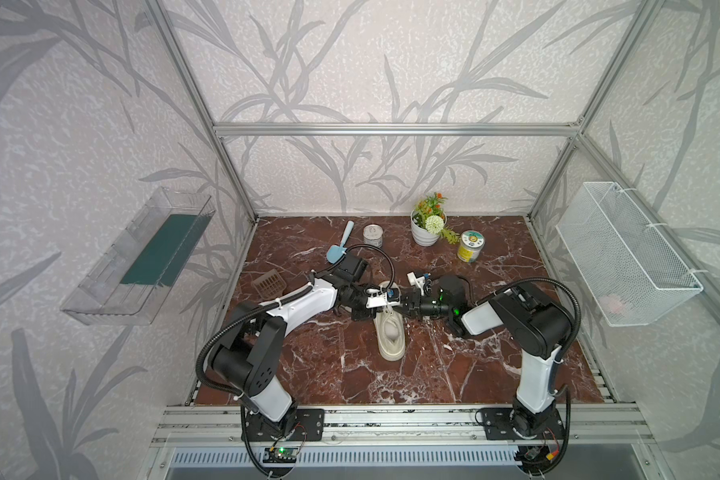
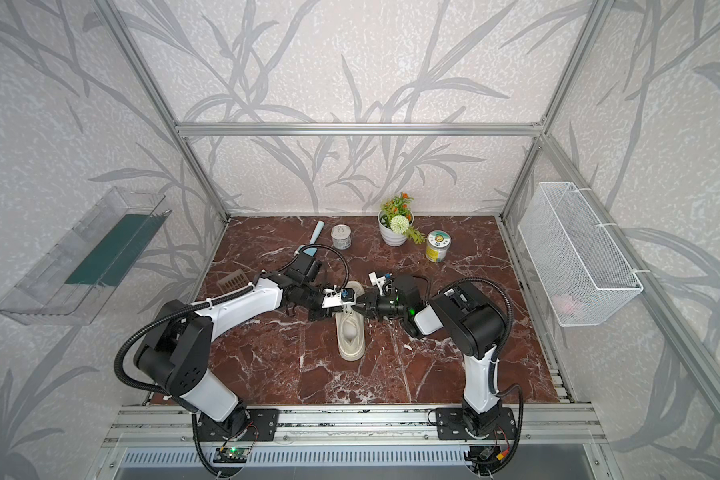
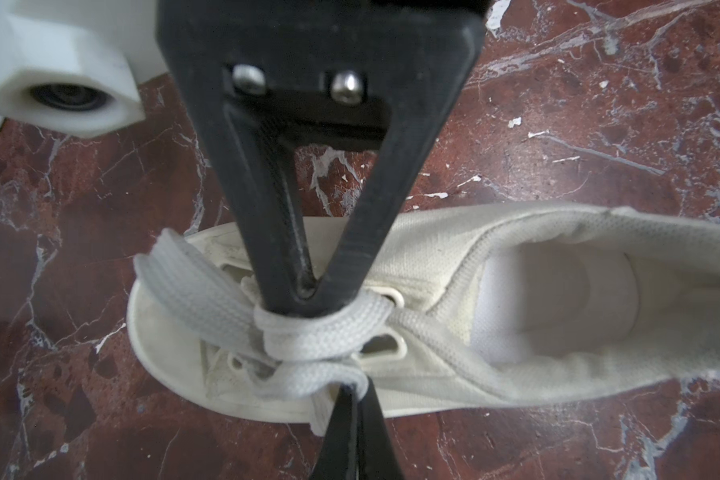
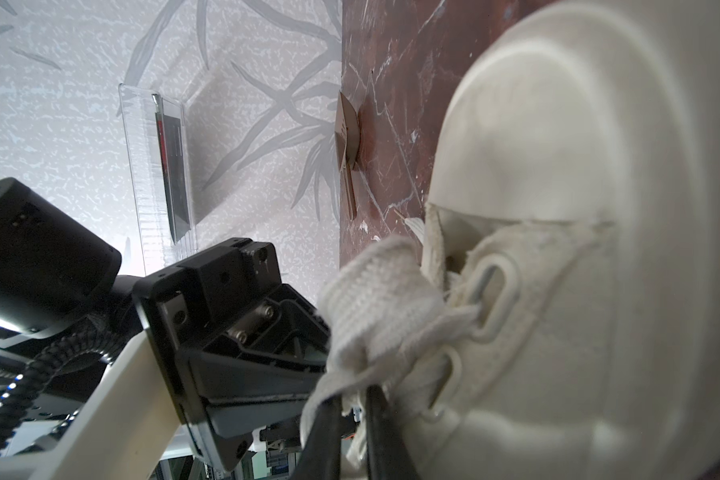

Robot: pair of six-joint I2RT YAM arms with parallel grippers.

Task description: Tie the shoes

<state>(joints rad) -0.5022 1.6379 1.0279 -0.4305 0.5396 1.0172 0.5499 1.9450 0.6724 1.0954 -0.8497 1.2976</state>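
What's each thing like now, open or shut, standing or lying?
sneaker: standing on its sole
left gripper: shut
laces: bunched around the left gripper's tips
right gripper: nearly closed at the laces, grip unclear
flower pot: upright
yellow tin: upright, lid on
silver can: upright

two robot arms, each with glossy white shells and matte black joints. the left arm (image 1: 308,298) and the right arm (image 1: 535,374) each sit on a black base plate (image 1: 310,422) bolted to a silver rail (image 1: 391,424). a ribbed black cable (image 1: 200,360) runs along each arm, fastened with white ties. the right wrist has a small green light (image 1: 456,310). the left tool (image 3: 308,291) has two tapering black fingers, two silver screws (image 3: 248,79) at their root, and a white camera housing (image 3: 59,70) beside it. the right tool (image 4: 348,415) has thin black fingers.
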